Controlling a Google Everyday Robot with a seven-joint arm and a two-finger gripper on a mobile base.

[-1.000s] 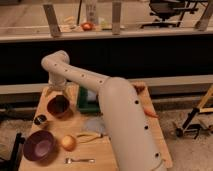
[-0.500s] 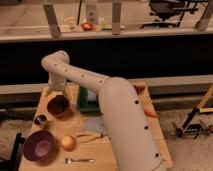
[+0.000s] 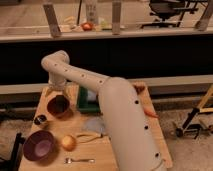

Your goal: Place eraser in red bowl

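Toward the bench's (image 3: 52, 129) near-left corner sits the purple bowl (image 3: 39, 146), and just behind it, by the left edge, the small dark tin (image 3: 41, 119); neither belongs to my task. Next along, toward the far-left corner, is the red bowl (image 3: 49, 107). The gripper (image 3: 58, 95) hangs straight down over it from the bent wrist, hovering above the rim.

Comparing with the last second, I see almost no change: arm, gripper and bowl sit where they were. I read that as a pause over the target, so the placing is just finished, and the carry is over.

A dark patch fills the bowl's middle, and I take it to be the eraser (image 3: 59, 106), in the bowl. It merges with the gripper's shadow, so, though the gripper is open and not gripping it, I cannot tell whether the block rests on the bowl's floor. Its long axis and heading I cannot make out either; the patch looks roughly rectangular.

Further right lie a round yellow fruit (image 3: 68, 143) near the front edge, a green object (image 3: 86, 101) beside the arm, and an orange item (image 3: 150, 111) by the right edge.
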